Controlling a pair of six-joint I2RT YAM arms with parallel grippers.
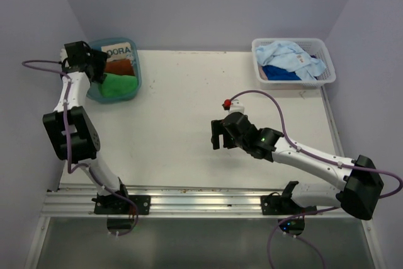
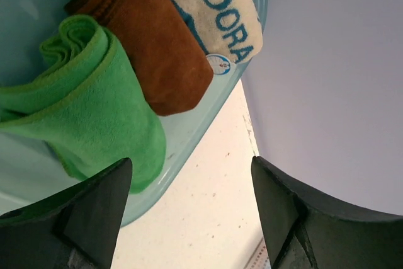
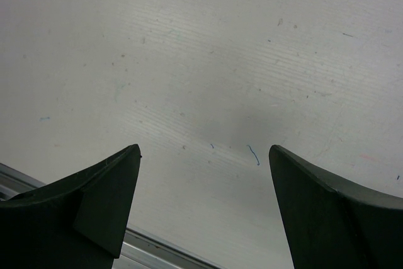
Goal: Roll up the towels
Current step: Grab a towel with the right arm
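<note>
Fingers of left hand (image 2: 189, 181) stand spread, gripping nothing, at teal tub (image 2: 191, 148) rim; rolled green towel (image 2: 94, 105) just ahead, rust-brown towel (image 2: 151, 42) beyond it. Over table (image 3: 201, 61), right hand (image 3: 204, 162) gapes empty, light blue towels (image 1: 289, 55) in white basket (image 1: 327, 75) well beyond.

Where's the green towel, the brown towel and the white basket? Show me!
green towel (image 2: 94, 105): left wrist view, middle of its rolled side.
brown towel (image 2: 157, 42): left wrist view, middle of its upper face.
white basket (image 1: 296, 83): top external view, its near wall.

Green towel (image 2: 94, 111) rolled (brown towel (image 2: 157, 42) alongside)
</note>
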